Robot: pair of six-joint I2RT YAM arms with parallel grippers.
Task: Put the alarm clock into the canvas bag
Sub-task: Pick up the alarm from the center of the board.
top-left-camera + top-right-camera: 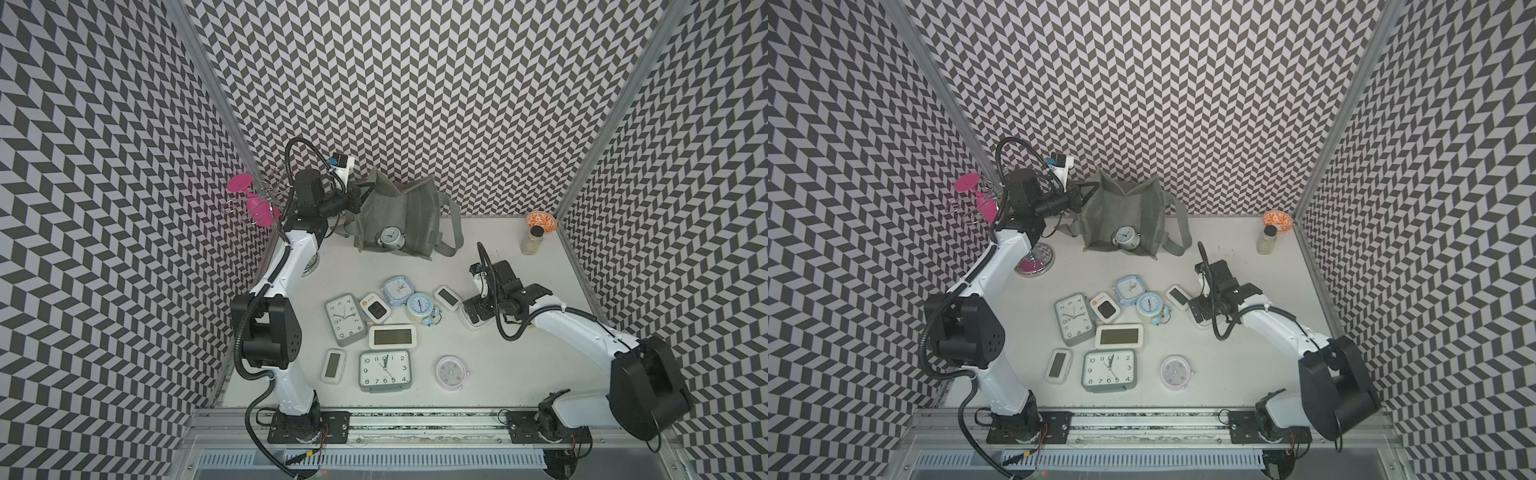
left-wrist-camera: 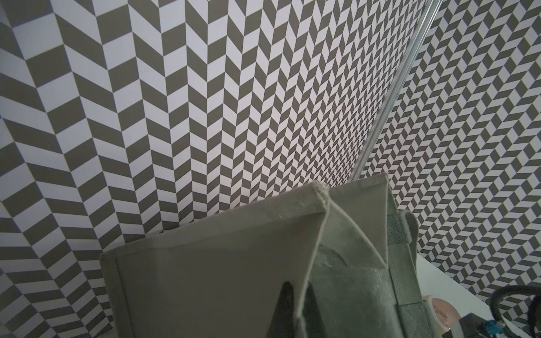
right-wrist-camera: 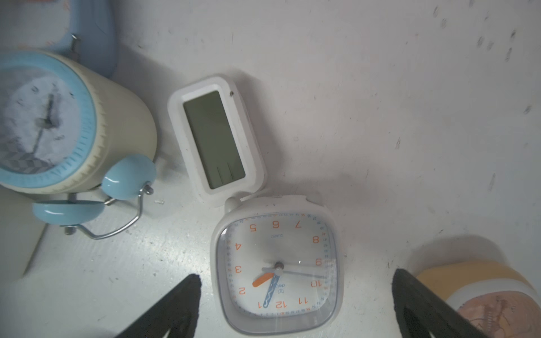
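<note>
The grey-green canvas bag (image 1: 399, 208) (image 1: 1121, 205) stands at the back of the table with its mouth facing the front. My left gripper (image 1: 356, 199) (image 2: 298, 317) is shut on the bag's rim (image 2: 310, 263), a fold of fabric between its dark fingers (image 2: 285, 307). A small round twin-bell clock (image 1: 390, 237) (image 1: 1125, 237) shows inside the bag's outline. My right gripper (image 1: 473, 313) (image 3: 295, 278) hangs open just over a white square alarm clock (image 3: 276, 248) with orange numerals. Its fingertips (image 3: 193, 285) stand apart on either side of the clock and do not touch it.
Several more clocks (image 1: 384, 368) lie across the middle of the table. A white digital one (image 3: 215, 140) touches the square clock's corner, and a blue twin-bell one (image 3: 58, 123) lies beside it. An orange bowl (image 1: 539, 219) and a bottle (image 1: 533, 241) are back right, and a pink object (image 1: 249, 195) is back left.
</note>
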